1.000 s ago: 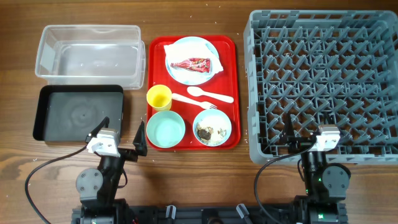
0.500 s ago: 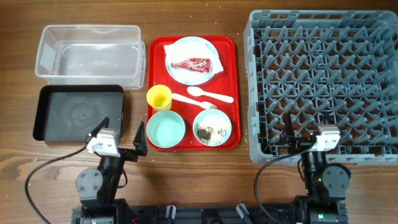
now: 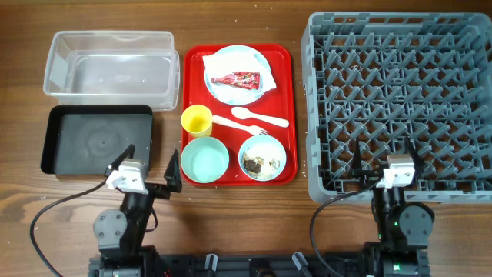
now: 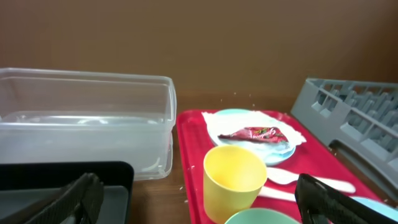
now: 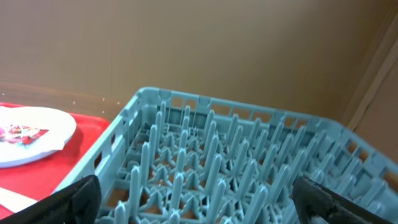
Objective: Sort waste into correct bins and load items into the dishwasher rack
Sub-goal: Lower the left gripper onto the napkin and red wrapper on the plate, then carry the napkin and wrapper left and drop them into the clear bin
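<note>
Right arm (image 3: 401,217) shifted slightly left by dishwasher rack (image 3: 310,92), left arm (image 3: 123,221) unmoved, both jaws apart

I find the overhead view bright, evenly lit and sharp, with short, soft shadows. Faint sheen shows on the clear tub (image 3: 111,65). Both wrist views are dimmer and warmer, and the near fingers (image 4: 68,199) are blurred.

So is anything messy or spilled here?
Only a little: tiny white crumbs dot the table between the red tray and the rack. Nothing is tipped or broken.
</note>
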